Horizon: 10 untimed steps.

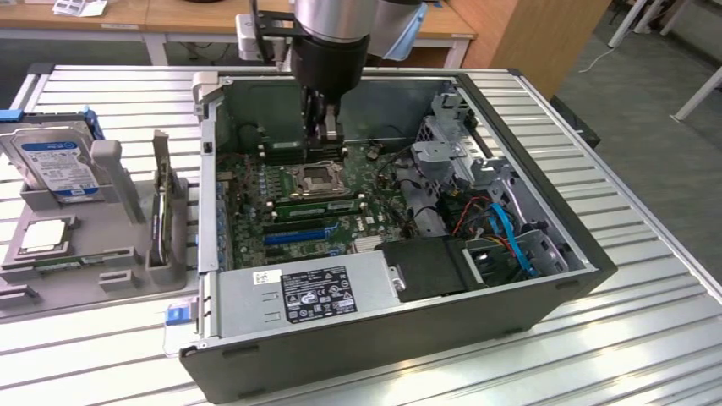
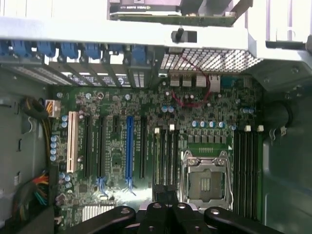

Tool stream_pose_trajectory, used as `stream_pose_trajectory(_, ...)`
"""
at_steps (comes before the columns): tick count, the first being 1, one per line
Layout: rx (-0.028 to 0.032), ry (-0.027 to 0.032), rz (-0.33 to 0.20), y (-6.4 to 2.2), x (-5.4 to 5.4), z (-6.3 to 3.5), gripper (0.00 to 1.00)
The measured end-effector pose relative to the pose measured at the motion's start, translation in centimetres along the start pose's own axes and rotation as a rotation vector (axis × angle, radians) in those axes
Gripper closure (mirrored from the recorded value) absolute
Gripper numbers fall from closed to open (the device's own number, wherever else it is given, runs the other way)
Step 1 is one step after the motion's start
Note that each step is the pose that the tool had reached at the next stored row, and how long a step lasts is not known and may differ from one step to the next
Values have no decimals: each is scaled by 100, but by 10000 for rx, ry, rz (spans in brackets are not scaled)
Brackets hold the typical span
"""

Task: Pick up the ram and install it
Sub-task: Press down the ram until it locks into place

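An open computer case (image 1: 560, 201) lies on the slatted table with its motherboard (image 2: 117, 161) facing up. My gripper (image 1: 324, 139) hangs inside the case above the board, by the empty CPU socket (image 1: 316, 176). In the wrist view the gripper (image 2: 165, 195) is shut, with nothing green between the fingertips, and it hovers over the black slots (image 2: 165, 156) beside the socket (image 2: 207, 180). What looks like the ram (image 1: 321, 200), a long green stick with dark chips, stands on edge in those slots, apart from the gripper.
A grey parts tray (image 1: 68, 296) on the exterior view's left carries a blue-labelled hard drive (image 1: 57, 161), a chip (image 1: 40, 235), a small green strip (image 1: 51, 265) and an upright dark board (image 1: 164, 199). The power supply (image 1: 316, 292) and cables (image 1: 508, 233) fill the case's near side.
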<state>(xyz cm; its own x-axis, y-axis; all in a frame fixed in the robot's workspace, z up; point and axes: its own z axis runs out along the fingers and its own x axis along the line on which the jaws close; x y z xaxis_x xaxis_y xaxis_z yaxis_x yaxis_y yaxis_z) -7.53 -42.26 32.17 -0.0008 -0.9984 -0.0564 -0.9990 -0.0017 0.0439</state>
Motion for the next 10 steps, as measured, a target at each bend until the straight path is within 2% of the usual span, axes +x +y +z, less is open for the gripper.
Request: stream_pose_trajectory(10, -49, 0, 2, -235, 0, -13, 90)
